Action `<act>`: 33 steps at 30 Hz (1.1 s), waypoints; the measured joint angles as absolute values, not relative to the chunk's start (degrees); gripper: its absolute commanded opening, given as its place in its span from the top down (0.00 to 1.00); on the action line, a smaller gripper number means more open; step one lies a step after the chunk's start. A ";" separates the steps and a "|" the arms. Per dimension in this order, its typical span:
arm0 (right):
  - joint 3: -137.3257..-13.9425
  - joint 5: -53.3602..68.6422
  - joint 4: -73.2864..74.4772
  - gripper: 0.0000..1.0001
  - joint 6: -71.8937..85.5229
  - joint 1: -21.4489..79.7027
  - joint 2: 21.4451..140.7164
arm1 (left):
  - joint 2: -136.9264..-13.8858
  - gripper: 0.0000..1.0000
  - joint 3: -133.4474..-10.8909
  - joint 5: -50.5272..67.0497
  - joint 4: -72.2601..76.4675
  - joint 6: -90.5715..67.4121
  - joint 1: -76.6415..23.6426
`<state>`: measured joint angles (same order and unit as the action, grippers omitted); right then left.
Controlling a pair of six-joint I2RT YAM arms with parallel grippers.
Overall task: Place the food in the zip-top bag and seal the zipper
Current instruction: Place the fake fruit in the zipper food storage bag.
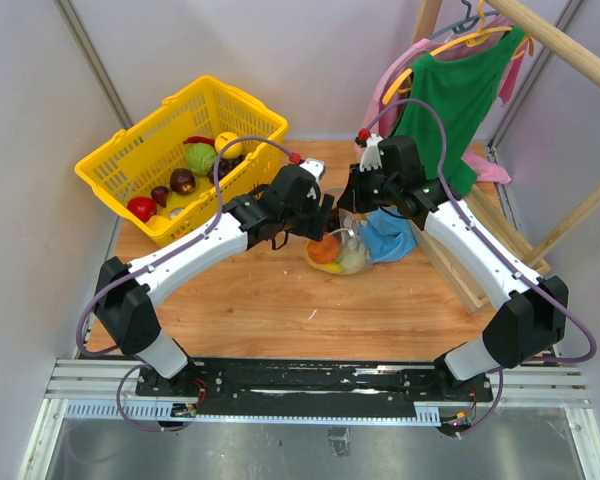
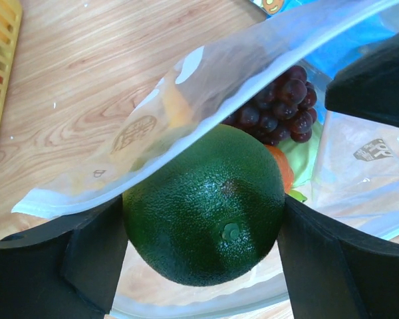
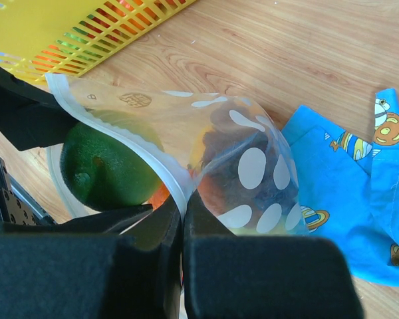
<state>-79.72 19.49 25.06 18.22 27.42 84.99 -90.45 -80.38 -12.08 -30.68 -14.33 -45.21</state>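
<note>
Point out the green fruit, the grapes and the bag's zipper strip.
green fruit [image 2: 203, 206], left wrist view, middle of its dimpled skin.
grapes [image 2: 279, 106], left wrist view, centre of the dark bunch.
zipper strip [image 3: 136, 147], right wrist view, midway along the pale band.

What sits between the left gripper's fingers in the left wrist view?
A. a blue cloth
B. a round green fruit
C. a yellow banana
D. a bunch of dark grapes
B: the round green fruit fills the gap between the fingers of the left gripper, at the mouth of the zip-top bag; the grapes lie deeper inside the bag.
</note>
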 measured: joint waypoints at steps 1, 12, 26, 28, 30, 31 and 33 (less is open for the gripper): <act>-79.72 19.49 25.06 0.99 18.20 27.42 84.99 | -90.45 0.11 -80.47 -12.47 -30.96 -14.61 -45.19; -79.70 19.53 25.06 0.99 18.22 27.42 84.99 | -90.00 0.07 -82.46 -14.44 -34.96 -17.10 -45.19; -79.31 19.53 24.62 0.99 18.22 27.42 84.99 | -83.68 0.25 -85.69 -19.27 -45.25 -23.53 -45.01; -79.31 19.53 24.62 0.99 18.22 27.42 84.99 | -83.72 0.34 -84.44 -18.96 -45.08 -24.21 -44.58; -79.20 19.53 24.40 0.99 18.22 27.42 84.99 | -83.74 0.45 -82.81 -18.11 -44.84 -24.67 -43.88; -79.15 19.55 24.36 1.00 18.22 27.42 84.99 | -83.85 0.50 -82.15 -17.76 -44.69 -24.93 -43.53; -79.05 19.57 24.25 0.99 18.22 27.42 84.99 | -84.29 0.72 -81.34 -16.93 -44.21 -25.19 -43.05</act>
<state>-79.05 19.57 24.25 18.22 27.42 84.99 -84.29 -81.34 -16.93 -44.21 -25.19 -43.05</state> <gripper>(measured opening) 0.009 0.525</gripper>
